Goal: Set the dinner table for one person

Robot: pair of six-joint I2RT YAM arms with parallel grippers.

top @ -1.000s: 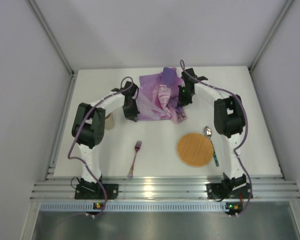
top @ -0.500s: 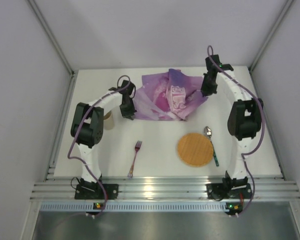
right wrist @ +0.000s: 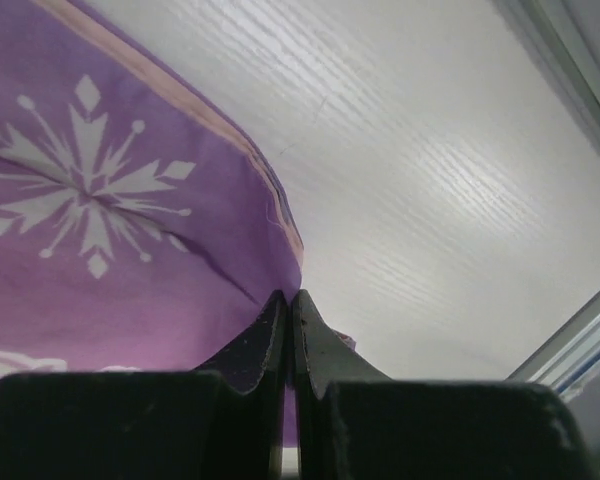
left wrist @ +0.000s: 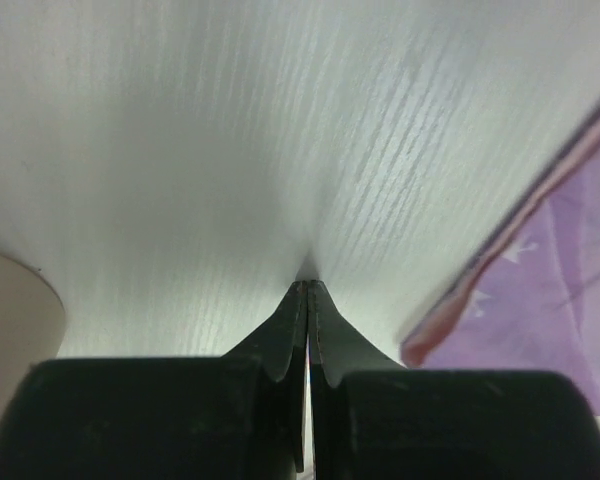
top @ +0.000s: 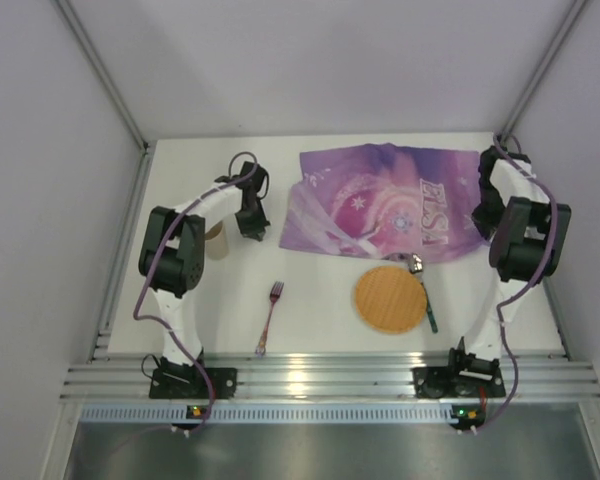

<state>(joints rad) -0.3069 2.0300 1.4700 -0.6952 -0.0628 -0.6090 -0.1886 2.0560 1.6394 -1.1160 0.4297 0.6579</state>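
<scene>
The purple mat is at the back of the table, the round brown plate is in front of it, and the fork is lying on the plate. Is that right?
Not quite. The fork lies on the bare table, left of the round brown plate and apart from it. The purple mat and plate are as you said. The top view shows it.

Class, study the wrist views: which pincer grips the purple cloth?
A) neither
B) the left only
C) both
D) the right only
D: the right pincer is shut on the edge of the cloth, while the left pincer is shut on nothing, with the cloth lying apart to its side.
</scene>
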